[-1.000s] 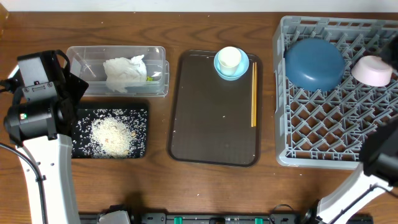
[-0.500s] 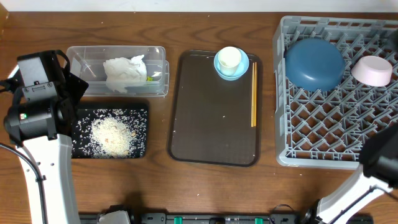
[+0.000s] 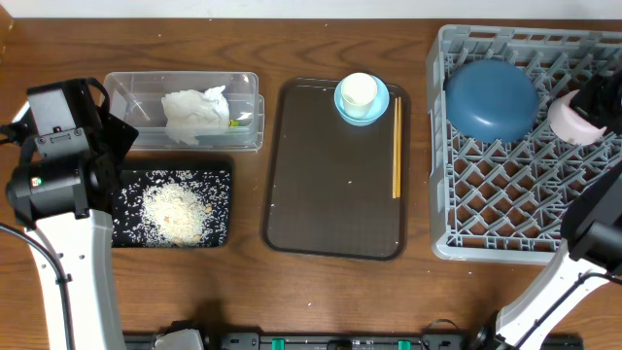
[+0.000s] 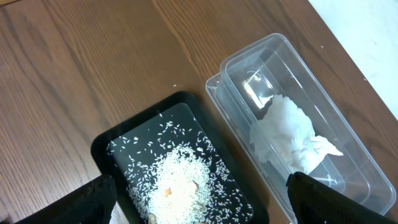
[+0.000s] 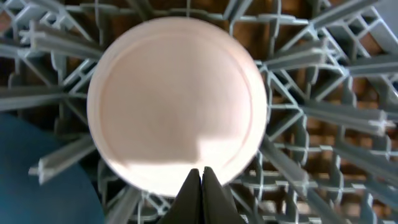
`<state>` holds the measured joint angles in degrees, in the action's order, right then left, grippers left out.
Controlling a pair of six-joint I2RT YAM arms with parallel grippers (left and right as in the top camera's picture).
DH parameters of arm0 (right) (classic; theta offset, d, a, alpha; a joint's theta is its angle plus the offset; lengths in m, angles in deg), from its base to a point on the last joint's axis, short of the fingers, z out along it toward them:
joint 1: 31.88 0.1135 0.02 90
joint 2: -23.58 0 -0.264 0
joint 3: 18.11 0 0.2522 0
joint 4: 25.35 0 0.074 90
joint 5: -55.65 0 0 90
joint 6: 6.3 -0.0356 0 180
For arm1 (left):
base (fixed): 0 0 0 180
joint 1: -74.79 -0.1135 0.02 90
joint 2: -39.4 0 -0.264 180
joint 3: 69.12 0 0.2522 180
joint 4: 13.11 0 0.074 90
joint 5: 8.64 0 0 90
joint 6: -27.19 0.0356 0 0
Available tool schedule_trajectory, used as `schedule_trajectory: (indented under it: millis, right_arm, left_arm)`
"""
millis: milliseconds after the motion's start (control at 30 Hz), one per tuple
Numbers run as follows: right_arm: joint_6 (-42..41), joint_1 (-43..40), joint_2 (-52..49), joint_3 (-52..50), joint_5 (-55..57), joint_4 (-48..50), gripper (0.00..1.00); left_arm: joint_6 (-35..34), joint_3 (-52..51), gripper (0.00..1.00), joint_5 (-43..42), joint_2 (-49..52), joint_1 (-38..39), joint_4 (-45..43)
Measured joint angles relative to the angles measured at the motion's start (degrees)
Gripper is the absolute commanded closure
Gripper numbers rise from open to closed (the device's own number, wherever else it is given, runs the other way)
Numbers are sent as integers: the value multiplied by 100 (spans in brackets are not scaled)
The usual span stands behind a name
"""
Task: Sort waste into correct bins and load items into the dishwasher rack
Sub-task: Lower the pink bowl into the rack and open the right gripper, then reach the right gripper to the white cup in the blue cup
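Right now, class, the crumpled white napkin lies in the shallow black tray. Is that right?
Not quite. The crumpled white napkin lies in the clear plastic tub; the shallow black tray holds the loose rice grains. The overhead view shows this.

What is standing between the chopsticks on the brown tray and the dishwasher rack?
Nothing visible lies between them. The chopsticks lie at the right edge of the serving tray; only its rim and the near wall of the rack need lifting over. Inside, the dark-blue bowl fills the back-left corner, with open cells in front of it.
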<state>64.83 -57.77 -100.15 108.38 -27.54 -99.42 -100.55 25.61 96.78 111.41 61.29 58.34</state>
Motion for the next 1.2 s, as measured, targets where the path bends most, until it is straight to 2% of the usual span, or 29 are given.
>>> schedule_trajectory:
  millis: [133, 200, 267, 333, 400, 500, 533, 800, 933, 1033, 1200]
  right_arm:
    - [-13, 0, 450, -4, -538, -118, 98]
    - [-39, 2, 833, -4, -1128, -94, 90]
    - [-26, 4, 1270, -4, -1843, -9, 86]
    - [-26, 28, 1692, 4, -2588, 216, 75]
    - [-11, 105, 1976, 20, -3195, 481, 59]
    - [236, 492, 2175, 81, -3775, 772, 45]
    - [354, 669, 2179, 85, -3821, 785, 43]
    - [1084, 3025, 1550, 87, -2461, 367, 37]
    - [1401, 3891, 970, 240, -2079, 116, 45]
    - [1550, 4387, 643, 321, -1880, 492, 46]
    - [1611, 5099, 350, 422, -1196, 1182, 42]
  left_arm:
    - [0, 0, 10, 0, 0, 0, 0]
    - [0, 0, 10, 0, 0, 0, 0]
    - [0, 0, 10, 0, 0, 0, 0]
    - [0, 0, 10, 0, 0, 0, 0]
    - [0, 0, 10, 0, 0, 0, 0]
    - [2, 0, 10, 0, 0, 0, 0]
    - [0, 0, 10, 0, 0, 0, 0]
    - [0, 0, 10, 0, 2, 0, 0]
    - [0, 0, 10, 0, 0, 0, 0]
    - [0, 0, 10, 0, 2, 0, 0]
    - [0, 0, 10, 0, 0, 0, 0]
